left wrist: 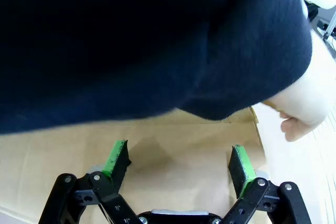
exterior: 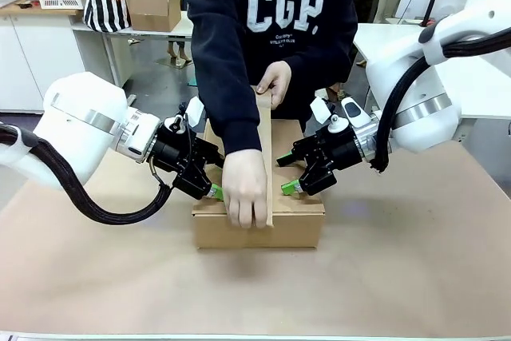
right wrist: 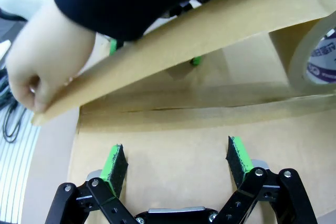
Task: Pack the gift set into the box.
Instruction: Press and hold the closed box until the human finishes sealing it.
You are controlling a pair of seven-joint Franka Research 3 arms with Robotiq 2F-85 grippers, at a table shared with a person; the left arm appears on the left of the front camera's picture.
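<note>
Box: brown corrugated carton, top flaps folded shut, at the middle of the worktop, which is covered in brown paper. Gift set: not visible with the flaps down. Strip of brown packing tape: stretched across the middle of the box top from far edge to near edge, held taut above the flaps. Person's hands: one hand at the near edge of the box, pinching the tape end above the box; other hand raised at the far side, gripping the tape higher up. Tape roll: partly seen at the edge of the right wrist view, strip running from it to the pinching hand. Dark navy sleeve: across most of the left wrist view, above the cardboard. Left tool: spread, nothing between the green pads, tips resting on or just above the left flap, just beside the near hand. Right tool: spread likewise, green pads apart over bare cardboard on the right flap, just beside the tape. Background: smaller brown carton and black-and-white striped bag on a far white table.
</note>
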